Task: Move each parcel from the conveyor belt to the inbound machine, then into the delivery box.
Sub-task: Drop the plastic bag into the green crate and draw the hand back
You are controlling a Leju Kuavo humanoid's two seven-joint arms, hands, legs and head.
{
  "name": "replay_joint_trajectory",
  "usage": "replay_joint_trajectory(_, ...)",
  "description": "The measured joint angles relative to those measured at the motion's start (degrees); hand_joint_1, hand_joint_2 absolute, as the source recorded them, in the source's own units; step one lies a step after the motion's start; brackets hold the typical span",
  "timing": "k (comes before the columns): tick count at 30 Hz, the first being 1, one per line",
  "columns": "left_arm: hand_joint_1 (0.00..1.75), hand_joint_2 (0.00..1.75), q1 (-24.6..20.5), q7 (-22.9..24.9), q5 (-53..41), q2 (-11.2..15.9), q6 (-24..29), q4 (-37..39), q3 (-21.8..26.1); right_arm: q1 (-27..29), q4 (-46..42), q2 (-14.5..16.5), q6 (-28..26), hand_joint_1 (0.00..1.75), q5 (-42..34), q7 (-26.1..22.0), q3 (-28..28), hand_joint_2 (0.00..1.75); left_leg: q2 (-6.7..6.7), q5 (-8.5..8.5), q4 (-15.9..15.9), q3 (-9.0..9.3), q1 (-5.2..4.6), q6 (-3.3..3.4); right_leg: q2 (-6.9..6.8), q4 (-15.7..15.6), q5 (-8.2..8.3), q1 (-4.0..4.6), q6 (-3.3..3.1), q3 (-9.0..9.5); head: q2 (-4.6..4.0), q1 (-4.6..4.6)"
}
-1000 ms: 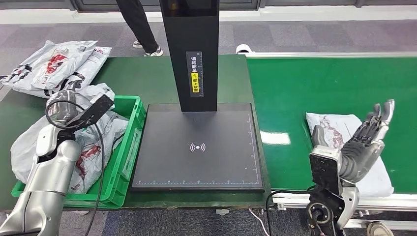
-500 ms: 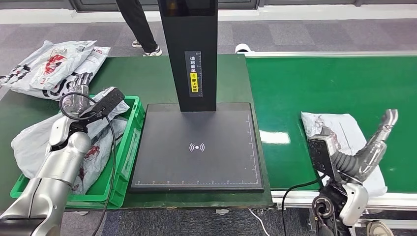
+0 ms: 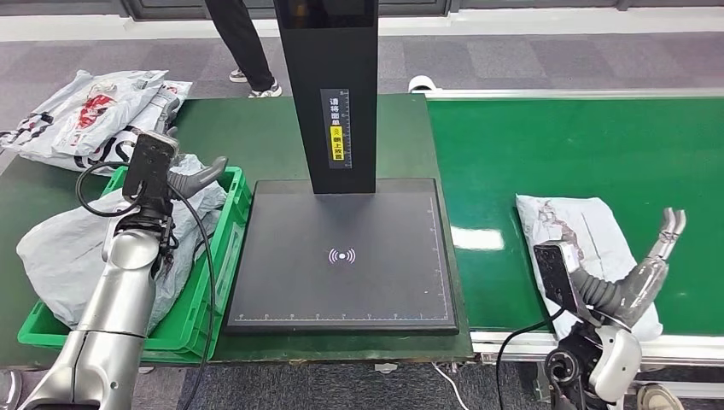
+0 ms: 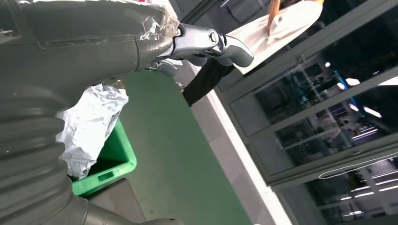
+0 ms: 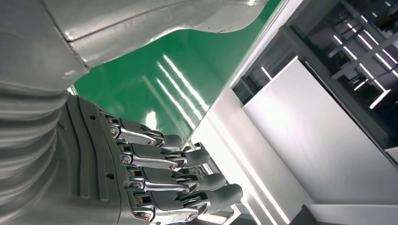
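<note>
A white-grey parcel (image 3: 574,243) lies on the green conveyor belt (image 3: 580,145) near its front edge. My right hand (image 3: 642,275) hovers low over the parcel's near right part, fingers (image 5: 159,180) stretched out and holding nothing; whether it touches the parcel I cannot tell. My left hand (image 3: 189,177) is raised above the back of the green delivery box (image 3: 218,256), thumb (image 4: 213,41) spread, with nothing in it. Crumpled grey parcels (image 3: 68,252) fill the box. The inbound machine's black platform (image 3: 341,290) lies between box and belt.
The machine's black post (image 3: 329,85) rises behind the platform. More parcels (image 3: 90,111) are heaped on the green table at the far left. A person's legs (image 3: 243,47) stand beyond the table. The belt's metal rail (image 3: 512,342) runs along the front.
My left hand has lifted out of the box and turned toward its back edge. My right hand has dropped lower over the parcel. The parcel has drifted slightly left along the belt.
</note>
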Motion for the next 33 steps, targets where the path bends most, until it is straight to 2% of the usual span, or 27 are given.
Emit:
replay_joint_trajectory(4, 0.0, 1.75, 0.9, -0.8, 2.7, -0.3, -0.5, -2.0, 0.0, 0.0, 0.1, 0.0, 0.6, 0.0, 0.6, 0.5, 0.0, 1.75, 0.0, 0.02, 0.0, 0.01, 0.02, -0.03, -0.01, 0.0, 0.0, 0.01, 0.0, 0.01, 0.0, 0.0)
replay_joint_trajectory(8, 0.0, 1.75, 4.6, -3.1, 9.9, -2.2, -1.9, -7.9, -0.8, 0.1, 1.1, 0.0, 3.9, 0.0, 5.4, 4.5, -0.6, 1.75, 0.02, 0.02, 0.0, 0.02, 0.0, -0.03, 0.04, 0.0, 0.0, 0.02, 0.0, -0.01, 0.0, -0.01)
replay_joint_trajectory(12, 0.0, 1.75, 8.9, -3.9, 17.0, -4.7, -3.6, -15.1, -4.3, -0.1, 4.1, -0.1, 7.2, 0.0, 9.4, 9.0, -1.4, 1.75, -0.09, -0.05, 0.0, -0.02, -0.06, 0.08, -0.05, 0.0, -0.06, -0.02, 0.08, 0.04, -0.01, -0.01)
replay_joint_trajectory(16, 0.0, 1.75, 11.7, -4.5, 19.0, -6.9, -3.3, -19.6, -8.7, -0.3, 8.1, -0.4, 8.5, 0.0, 10.9, 10.9, -3.0, 1.75, -0.07, -0.1, 0.0, -0.04, -0.17, 0.15, -0.1, 0.0, -0.08, -0.12, 0.13, 0.05, -0.01, -0.01)
replay_joint_trajectory(23, 0.0, 1.75, 13.1, -5.0, 20.8, -9.0, -4.5, -21.2, -11.3, -1.6, 13.4, -1.4, 12.4, 0.0, 12.7, 14.4, -5.4, 1.75, -0.07, -0.08, 0.0, 0.0, -0.15, 0.16, -0.09, 0.0, -0.07, -0.13, 0.13, 0.05, -0.01, -0.01)
replay_joint_trajectory(28, 0.0, 1.75, 13.6, -5.4, 20.6, -11.0, -4.6, -21.1, -12.3, -3.6, 21.2, -3.0, 14.9, 0.0, 15.5, 17.2, -8.4, 1.75, -0.05, -0.08, 0.0, 0.0, -0.17, 0.16, -0.09, 0.0, -0.06, -0.13, 0.15, 0.06, 0.0, 0.0)
replay_joint_trajectory(33, 0.0, 1.75, 13.6, -5.4, 20.0, -11.9, -4.3, -21.2, -12.3, -5.9, 28.4, -4.4, 15.2, 0.0, 17.3, 18.6, -10.7, 1.75, -0.05, -0.08, 0.0, 0.0, -0.18, 0.16, -0.11, 0.0, -0.06, -0.13, 0.16, 0.06, 0.0, 0.0)
